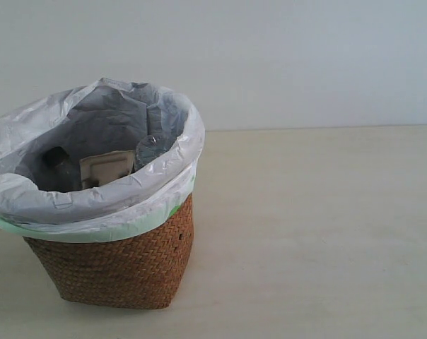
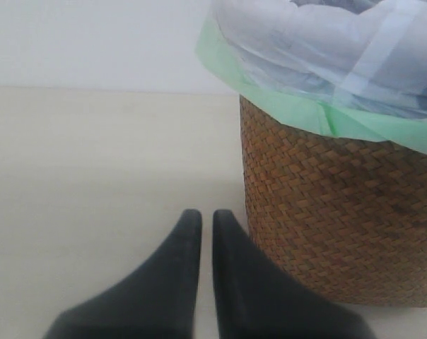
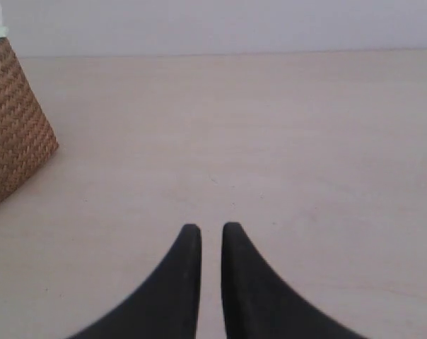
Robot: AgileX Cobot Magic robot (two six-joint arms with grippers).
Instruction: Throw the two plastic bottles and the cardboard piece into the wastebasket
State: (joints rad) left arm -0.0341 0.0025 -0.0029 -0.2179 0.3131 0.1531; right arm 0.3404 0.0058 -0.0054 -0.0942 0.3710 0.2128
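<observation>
The wicker wastebasket [image 1: 114, 268] stands at the left of the exterior view, with its white bag folded over the rim. Inside it lie the tan cardboard piece [image 1: 106, 169], the clear base of one bottle [image 1: 151, 150] and a black cap [image 1: 54, 157] of the other; their labels are hidden. Neither gripper shows in the exterior view. My left gripper [image 2: 207, 215] is shut and empty, well above the table beside the wastebasket [image 2: 341, 226]. My right gripper [image 3: 211, 229] is shut and empty over bare table, with the wastebasket [image 3: 12, 127] off to one side.
A pale beige table [image 1: 319, 233] stretches to the right of the basket, with a plain white wall [image 1: 305, 56] behind it.
</observation>
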